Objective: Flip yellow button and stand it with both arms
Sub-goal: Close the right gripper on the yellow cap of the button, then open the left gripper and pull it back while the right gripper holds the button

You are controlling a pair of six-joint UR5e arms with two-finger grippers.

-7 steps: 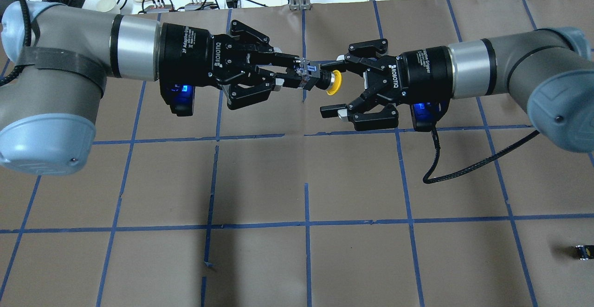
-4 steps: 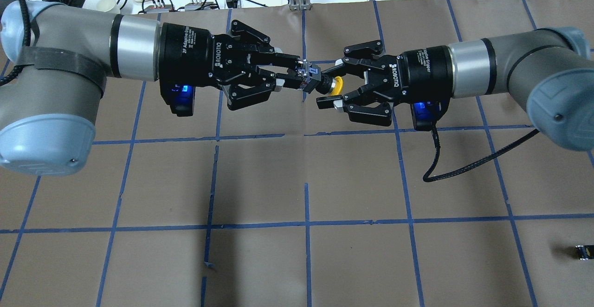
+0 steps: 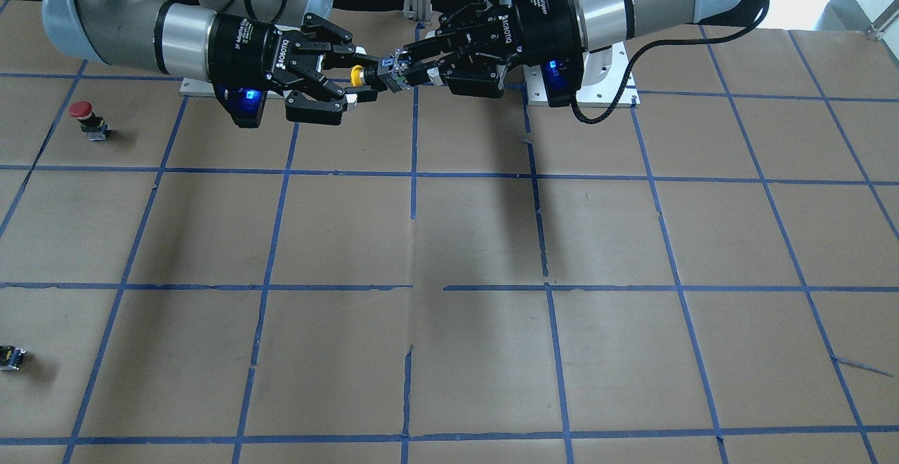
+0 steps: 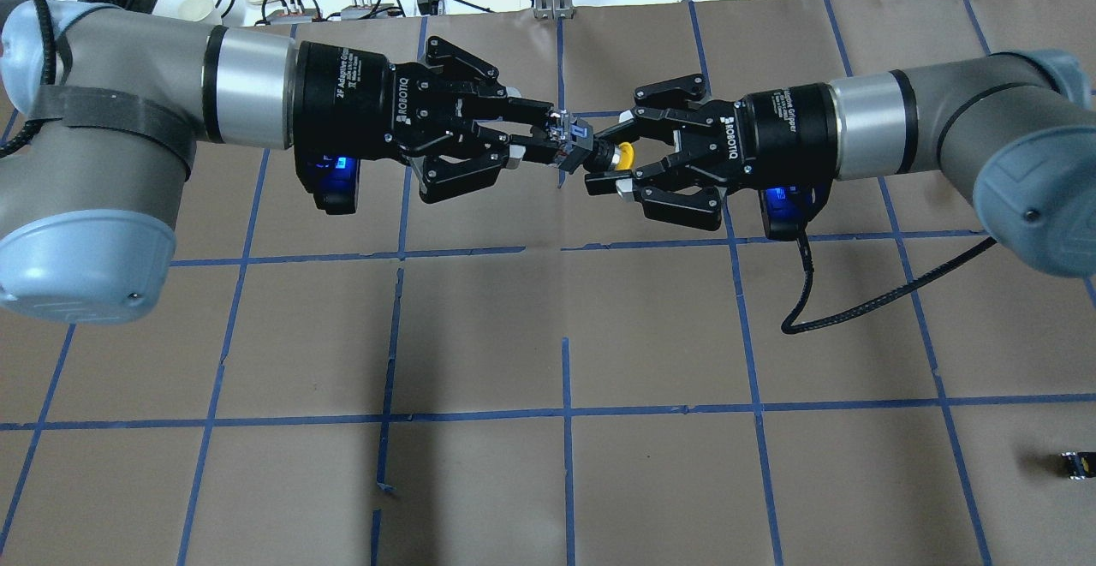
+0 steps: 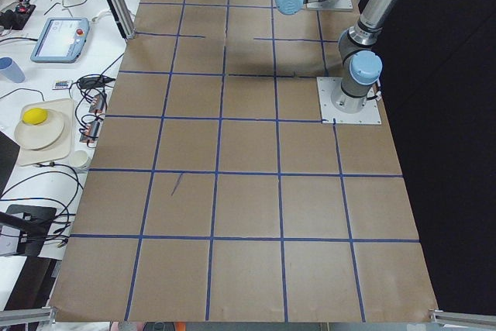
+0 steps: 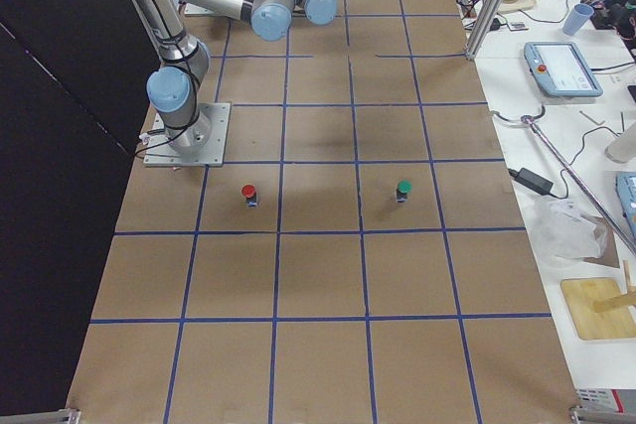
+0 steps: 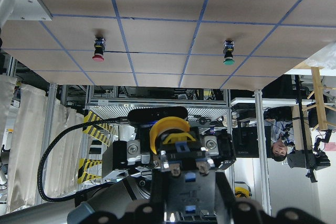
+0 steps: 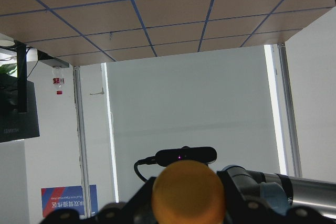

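1. since the earlier frame, the right hand [image 4: 601,160] has been narrowed from a wide spread to a slim gap around the yellow button [image 4: 624,156].
2. the handover is judged nearly made, though a grip by the right hand cannot yet be confirmed.
3. the button's blocky body is clamped in the left hand [image 4: 555,133], held above the bench [image 4: 565,480]; its cap is pointed away from the left hand, between the right hand's fingers.

I see the worktop [image 4: 651,326] covered in matt brown paper, gridded with blue tape [image 4: 566,378]. The left arm [image 4: 111,163] has a matt grey shell, a brushed-metal band and smooth light-blue plastic caps. The left pincer [image 4: 548,134] and right pincer [image 4: 604,159] look like satin black metal. The yellow button [image 4: 625,153] has a glossy plastic cap.
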